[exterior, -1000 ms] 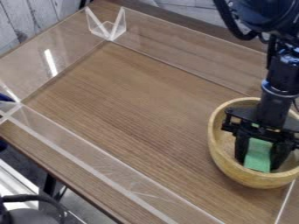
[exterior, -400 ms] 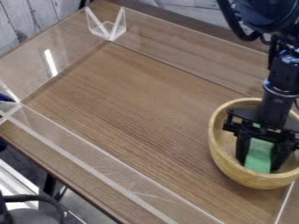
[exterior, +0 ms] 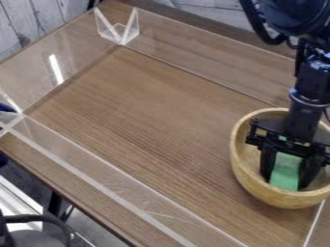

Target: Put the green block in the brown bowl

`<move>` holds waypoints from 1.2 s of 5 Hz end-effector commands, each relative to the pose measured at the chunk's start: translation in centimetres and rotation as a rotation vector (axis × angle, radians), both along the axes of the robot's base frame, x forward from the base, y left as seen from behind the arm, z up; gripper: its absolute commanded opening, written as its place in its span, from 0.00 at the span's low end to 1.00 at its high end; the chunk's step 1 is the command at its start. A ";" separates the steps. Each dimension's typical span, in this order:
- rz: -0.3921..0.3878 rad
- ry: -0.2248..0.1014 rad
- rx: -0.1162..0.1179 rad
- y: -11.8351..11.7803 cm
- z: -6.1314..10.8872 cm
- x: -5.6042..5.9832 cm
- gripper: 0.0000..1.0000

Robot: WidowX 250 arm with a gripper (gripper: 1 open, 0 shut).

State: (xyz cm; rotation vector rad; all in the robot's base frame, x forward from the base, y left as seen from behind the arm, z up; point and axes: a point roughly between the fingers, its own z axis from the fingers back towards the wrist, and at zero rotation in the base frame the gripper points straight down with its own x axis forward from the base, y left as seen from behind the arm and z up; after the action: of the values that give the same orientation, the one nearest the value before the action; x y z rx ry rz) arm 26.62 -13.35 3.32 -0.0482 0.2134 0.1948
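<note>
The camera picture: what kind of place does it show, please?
Probably a robot test bench in a lab, not a home. A wooden table is fenced by clear plastic walls, and a black robot arm lowers its pincer into a brown bowl.

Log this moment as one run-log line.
gripper: shut on small bright green block | place: inside large tan wooden bowl | release: not yet

No readable text, label, brand, number or sign appeared anywhere in the view, neither on the surface [exterior: 142,106], the bowl [exterior: 245,164], nor the arm [exterior: 310,72].
</note>
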 end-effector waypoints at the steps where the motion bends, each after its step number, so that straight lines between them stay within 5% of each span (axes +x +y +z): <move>1: -0.004 -0.058 -0.033 -0.3 1.9 1.2 0.00; 6: -0.020 -0.064 -0.063 0.2 4.4 1.4 0.00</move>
State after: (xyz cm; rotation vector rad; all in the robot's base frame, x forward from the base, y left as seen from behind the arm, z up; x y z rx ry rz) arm 26.62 -12.78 4.96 -0.0672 0.2482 0.1663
